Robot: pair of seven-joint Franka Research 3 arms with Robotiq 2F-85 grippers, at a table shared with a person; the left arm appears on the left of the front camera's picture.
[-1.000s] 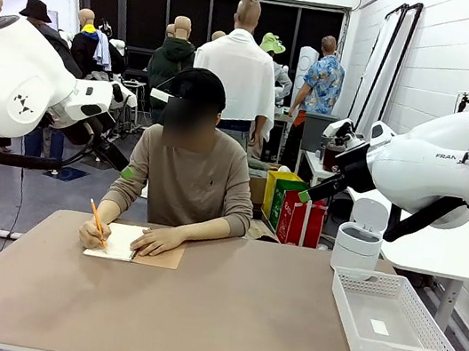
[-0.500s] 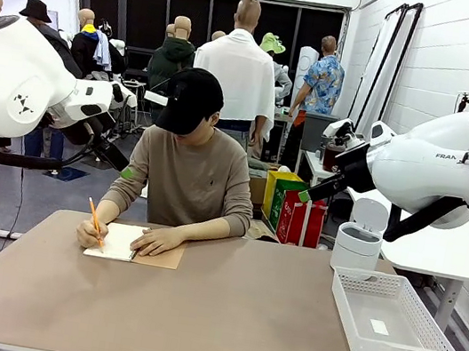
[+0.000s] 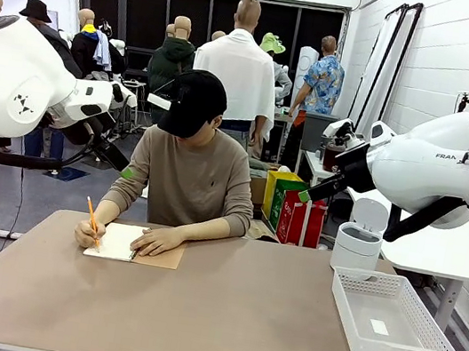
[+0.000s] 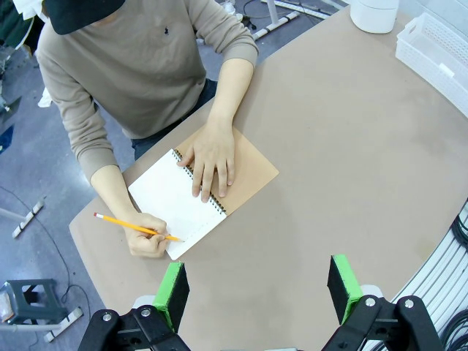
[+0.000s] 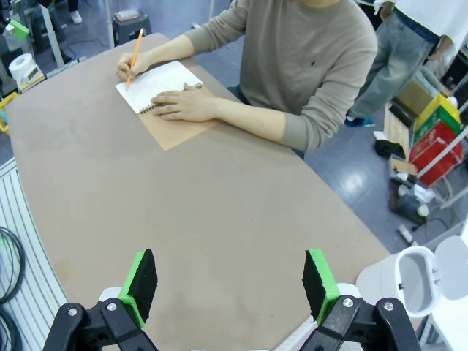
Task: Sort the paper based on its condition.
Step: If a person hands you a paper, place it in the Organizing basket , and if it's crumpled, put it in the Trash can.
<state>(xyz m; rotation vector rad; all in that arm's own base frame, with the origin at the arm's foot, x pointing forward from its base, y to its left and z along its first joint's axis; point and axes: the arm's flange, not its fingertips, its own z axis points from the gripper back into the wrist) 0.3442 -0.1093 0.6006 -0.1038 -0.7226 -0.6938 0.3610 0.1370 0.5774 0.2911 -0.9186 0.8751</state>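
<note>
A person at the far side of the table (image 3: 237,320) writes with an orange pencil (image 3: 92,217) on the open white page of a spiral notebook (image 3: 120,242) with a brown cover (image 4: 252,172); the other hand lies flat on it. The page (image 5: 157,84) is bound in the notebook, and no loose torn sheet of paper is in view. My left gripper (image 4: 258,292) hangs open high above the table's near side, its green pads (image 4: 174,292) wide apart. My right gripper (image 5: 229,285) is open too, above the bare table middle, holding nothing.
A white mesh basket (image 3: 391,319) stands at the table's right end with a small white label inside. Behind it is a white lidded bin (image 3: 358,241), lid up. Red and green bags sit on the floor beyond the table.
The person's pencil hand has slid slightly left across the page. Both arms are still.
</note>
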